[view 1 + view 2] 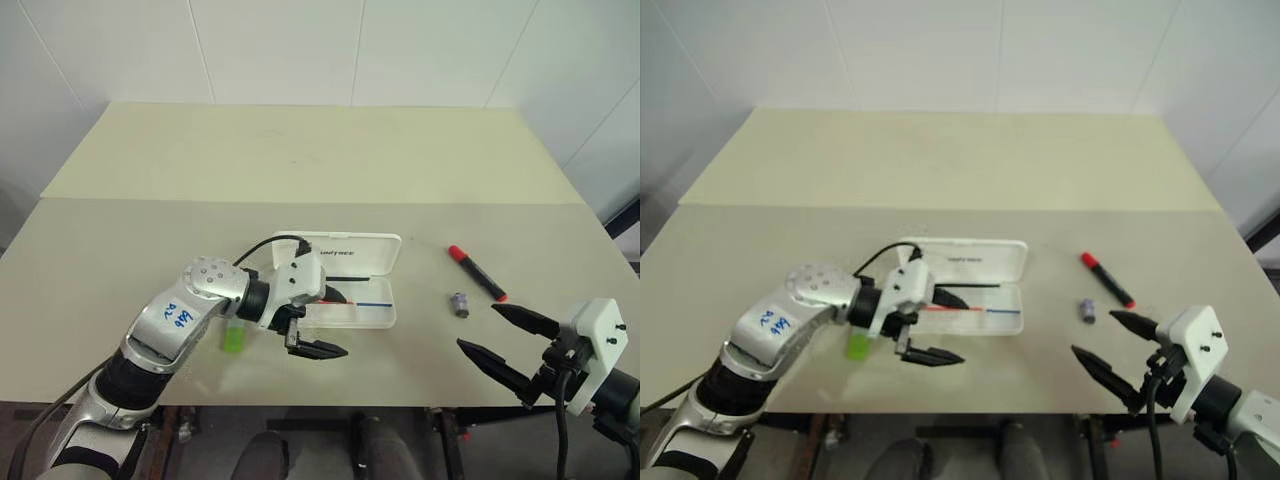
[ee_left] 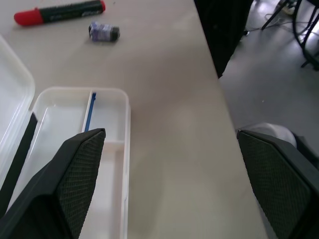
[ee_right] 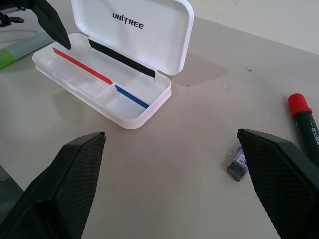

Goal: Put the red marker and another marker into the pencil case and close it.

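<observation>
Your right gripper [image 1: 508,340] hovered near the counter's [image 1: 300,160] front edge, fingers spread and empty; your left gripper [image 1: 322,322], likewise, over the open white plastic pencil case [image 1: 375,315]. The green-capped highlighter [image 1: 233,338] lay beside it, the slim red marker [image 1: 476,271] well apart. Nothing was packed; grasp one next.

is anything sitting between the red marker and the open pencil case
Nothing visible blocks it. The red marker lies on bare table beside the open pencil case. The small grey lump sits close to the marker, slightly off the direct line to the case.
</observation>
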